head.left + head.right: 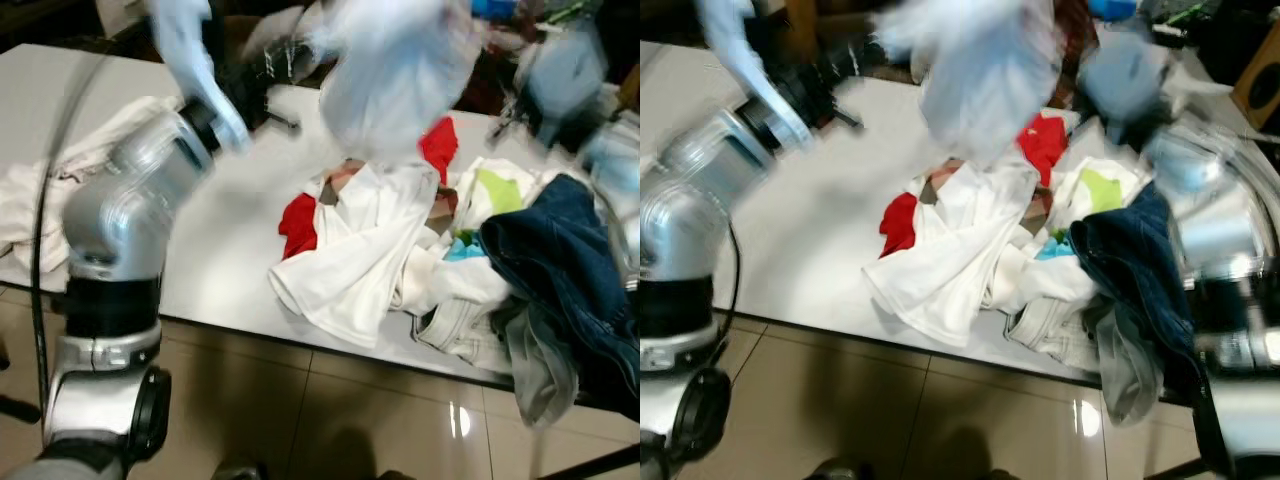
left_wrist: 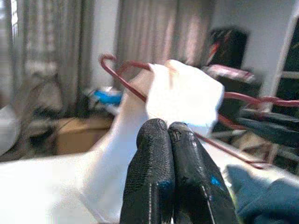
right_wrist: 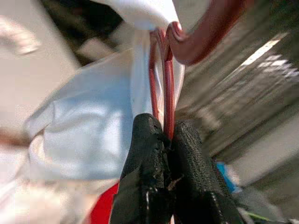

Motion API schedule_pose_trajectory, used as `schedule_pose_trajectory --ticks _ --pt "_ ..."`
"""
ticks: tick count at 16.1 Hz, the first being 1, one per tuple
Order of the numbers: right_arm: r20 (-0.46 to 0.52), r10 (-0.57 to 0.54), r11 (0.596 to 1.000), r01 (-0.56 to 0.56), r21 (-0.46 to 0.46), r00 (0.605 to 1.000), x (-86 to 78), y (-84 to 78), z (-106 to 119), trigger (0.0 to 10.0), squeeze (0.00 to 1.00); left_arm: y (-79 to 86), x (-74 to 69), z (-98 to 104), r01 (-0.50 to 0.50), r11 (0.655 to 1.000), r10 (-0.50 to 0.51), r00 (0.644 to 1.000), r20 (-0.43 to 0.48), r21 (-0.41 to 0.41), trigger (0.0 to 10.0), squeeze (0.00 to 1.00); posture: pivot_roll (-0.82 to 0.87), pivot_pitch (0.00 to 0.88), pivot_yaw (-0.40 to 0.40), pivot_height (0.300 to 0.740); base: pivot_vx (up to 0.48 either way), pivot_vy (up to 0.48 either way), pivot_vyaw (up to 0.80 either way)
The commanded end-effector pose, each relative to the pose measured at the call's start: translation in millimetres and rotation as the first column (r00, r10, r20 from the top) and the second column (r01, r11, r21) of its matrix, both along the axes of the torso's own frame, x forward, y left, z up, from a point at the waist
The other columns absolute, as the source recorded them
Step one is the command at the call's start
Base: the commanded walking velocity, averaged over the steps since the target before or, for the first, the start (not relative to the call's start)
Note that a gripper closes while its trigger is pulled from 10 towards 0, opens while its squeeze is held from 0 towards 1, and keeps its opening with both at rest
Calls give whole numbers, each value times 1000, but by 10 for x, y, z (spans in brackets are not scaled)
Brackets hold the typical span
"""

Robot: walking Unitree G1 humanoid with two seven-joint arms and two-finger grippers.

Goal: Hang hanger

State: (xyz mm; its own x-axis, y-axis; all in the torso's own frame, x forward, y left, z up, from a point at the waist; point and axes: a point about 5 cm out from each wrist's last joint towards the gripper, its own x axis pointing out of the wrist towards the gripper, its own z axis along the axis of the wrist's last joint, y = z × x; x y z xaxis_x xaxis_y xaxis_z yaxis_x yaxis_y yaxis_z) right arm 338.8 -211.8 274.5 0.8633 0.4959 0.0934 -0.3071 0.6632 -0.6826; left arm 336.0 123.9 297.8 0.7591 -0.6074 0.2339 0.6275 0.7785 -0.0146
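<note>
A pale white garment (image 1: 395, 70) hangs blurred in the air above the white table (image 1: 230, 230). It sits on a thin red wire hanger (image 2: 120, 74). In the left wrist view my left gripper (image 2: 168, 125) has its two black fingers pressed together, pinching the garment's white cloth (image 2: 182, 95) just below the hanger's wire. In the right wrist view my right gripper (image 3: 167, 128) is shut on the doubled red wire of the hanger (image 3: 164, 84), with the garment (image 3: 88, 135) draped beside it. Both silver arms, left (image 1: 130, 190) and right (image 1: 1200, 190), are raised over the table.
A heap of clothes lies on the table under the garment: a white shirt (image 1: 350, 250), red cloth (image 1: 297, 225), blue jeans (image 1: 560, 250) hanging over the front edge. More white cloth (image 1: 30, 200) lies at the table's left. Tiled floor (image 1: 300, 410) is in front.
</note>
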Motion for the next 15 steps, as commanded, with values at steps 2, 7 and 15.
schedule_pose_trajectory --ticks 2,7,15 --pt "-198 229 970 -240 -34 953 -330 151 -237 10000 0 75 146 -143 -177 980 182 983 -41 88 10000 0 12 11 -21 740 0 0 0" --pt "-493 378 895 -445 -20 783 -965 186 -370 10000 0 213 593 25 -417 909 417 909 -18 -8 10000 0 -1 5 -8 740 0 0 0" --pt "-476 330 932 -360 30 815 -1231 -2 -57 10000 0 271 701 -473 -358 901 376 926 -30 244 10000 0 -22 0 30 740 0 0 0"
